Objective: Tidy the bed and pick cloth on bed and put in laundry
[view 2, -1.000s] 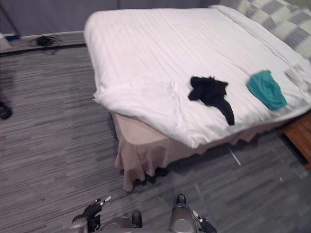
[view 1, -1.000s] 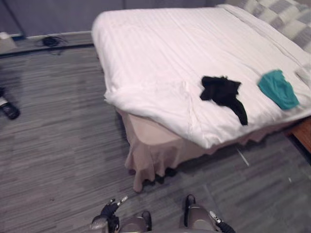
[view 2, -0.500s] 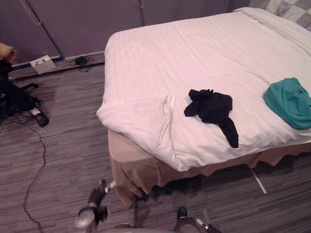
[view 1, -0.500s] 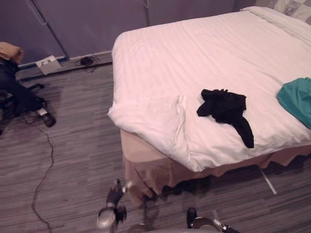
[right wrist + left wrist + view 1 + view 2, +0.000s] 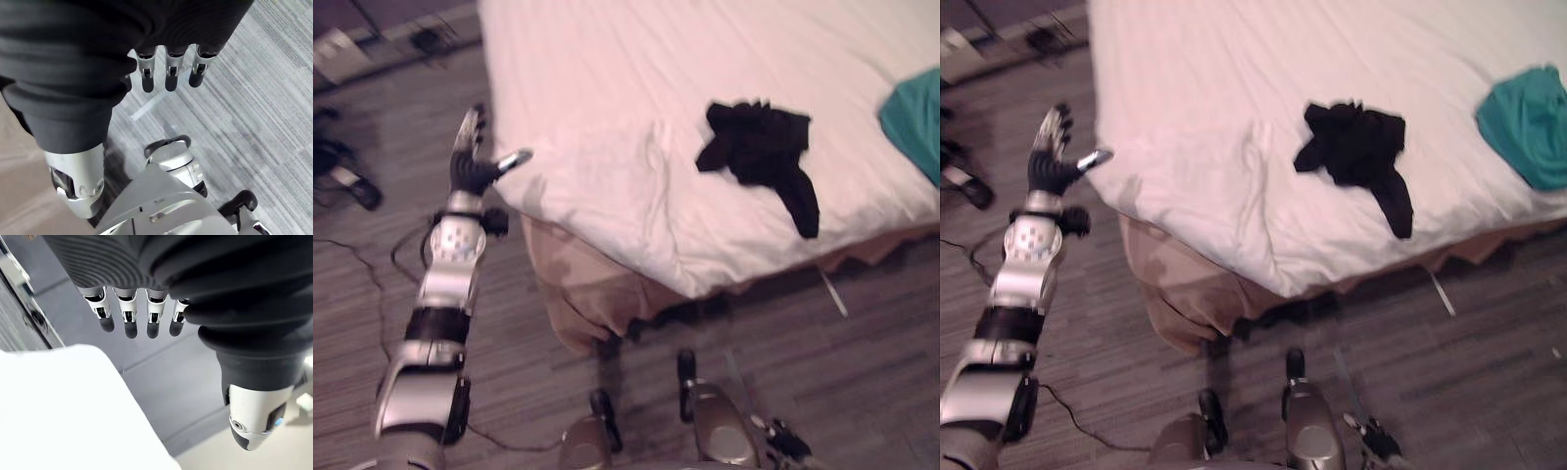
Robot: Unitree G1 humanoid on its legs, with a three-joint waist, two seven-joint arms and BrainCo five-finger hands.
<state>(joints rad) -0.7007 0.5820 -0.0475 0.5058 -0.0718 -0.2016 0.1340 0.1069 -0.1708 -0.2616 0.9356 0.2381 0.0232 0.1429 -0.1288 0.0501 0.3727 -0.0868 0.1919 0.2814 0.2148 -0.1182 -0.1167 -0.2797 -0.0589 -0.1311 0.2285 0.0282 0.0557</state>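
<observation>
We look down on the wide bed (image 5: 636,59) under its white striped duvet (image 5: 1185,88). A beige fabric skirt (image 5: 573,294) hangs below the near corner, down to the grey carpeted floor (image 5: 871,352). The crumpled black cloth (image 5: 759,157) lies on the duvet near the bed's front edge, with one dark strip trailing toward that edge. The teal cloth (image 5: 1528,122) lies on the same duvet further to the robot's right, well apart from the black one. At the near corner the duvet is rumpled into a folded flap (image 5: 607,186).

Our left robot hand (image 5: 467,171) is raised over the floor just beside that corner. Its fingers are straight and apart, its thumb points toward the bed, and it holds nothing. In its wrist view the fingers reach out straight past the white edge of the duvet. Our right robot hand (image 5: 170,73) is low at the robot's side above the carpet, fingers relaxed and apart, empty. Neither robot hand touches either cloth.
</observation>
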